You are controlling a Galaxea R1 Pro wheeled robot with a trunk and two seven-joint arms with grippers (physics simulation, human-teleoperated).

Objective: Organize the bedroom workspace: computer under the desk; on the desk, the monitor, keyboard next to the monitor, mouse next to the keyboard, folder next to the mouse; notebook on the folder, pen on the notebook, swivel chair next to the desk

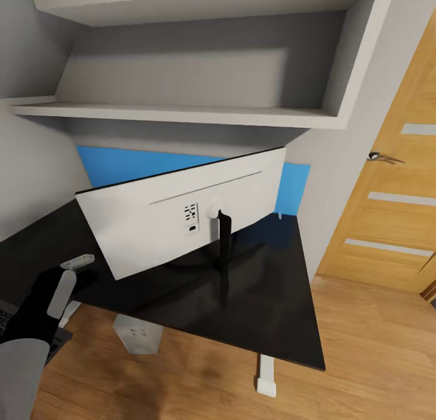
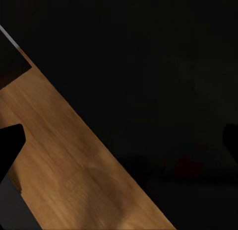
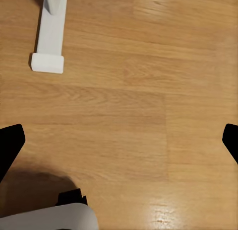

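- Nearest us, at about seven o'clock in the head view, our left gripper (image 1: 68,273) hung over the near-left edge of the desk (image 1: 272,311); its pale fingers (image 1: 77,261) stood spread with nothing between them.
- In the left wrist view that gripper's dark fingertips (image 2: 10,140) sat wide apart, over the glossy black desk top and a strip of wooden floor (image 2: 64,175).
- In the right wrist view our right gripper (image 3: 121,140) pointed down at the bare floor, its tips far apart and holding nothing, with the desk's white foot (image 3: 48,46) beyond it.
- At the centre of the desk the monitor (image 1: 181,211) stood on its slim black stand, white back toward us, tilted.
- Under the desk, at six o'clock, a pale grey box (image 1: 138,334) rested on the floor, probably the computer.
- Farther off we saw the blue back panel (image 1: 127,166), grey shelves (image 1: 181,112) above, and the oak door (image 1: 393,196) at three o'clock.
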